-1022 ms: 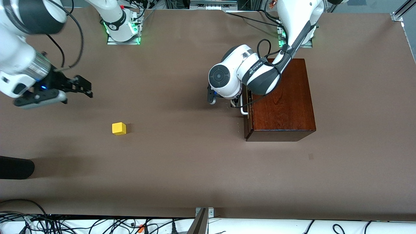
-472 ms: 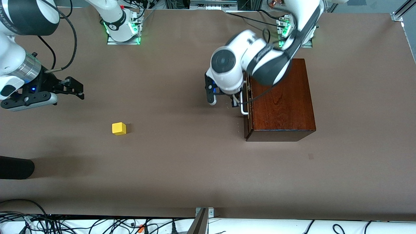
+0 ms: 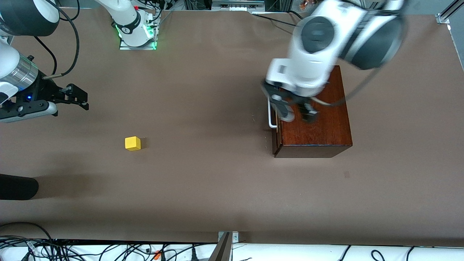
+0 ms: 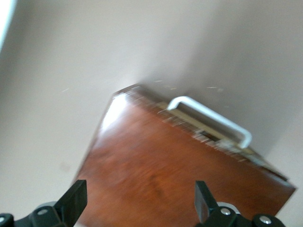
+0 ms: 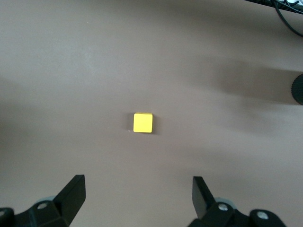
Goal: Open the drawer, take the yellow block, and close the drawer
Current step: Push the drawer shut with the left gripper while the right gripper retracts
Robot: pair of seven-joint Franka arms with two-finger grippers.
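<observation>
The dark reddish-brown wooden box (image 3: 315, 123) stands toward the left arm's end of the table. Its drawer (image 3: 274, 139) is pushed in, with the white bar handle (image 3: 270, 115) facing the right arm's end. My left gripper (image 3: 298, 115) is open and empty, up over the box top. The left wrist view shows the box top (image 4: 180, 175) and the handle (image 4: 213, 120) between its spread fingers (image 4: 75, 201). The yellow block (image 3: 132, 143) lies on the bare table. My right gripper (image 3: 78, 97) is open and empty, above the table toward the right arm's end. The block (image 5: 143, 122) lies ahead of it.
A black rounded object (image 3: 18, 186) juts in at the right arm's end, nearer the camera than the block; it also shows in the right wrist view (image 5: 297, 89). Cables (image 3: 108, 250) run along the table's near edge. The arm bases (image 3: 137, 32) stand at the back.
My left gripper left the drawer handle, rose and swung over the box top. My right gripper drew back toward the right arm's end. The block and box have not moved.
</observation>
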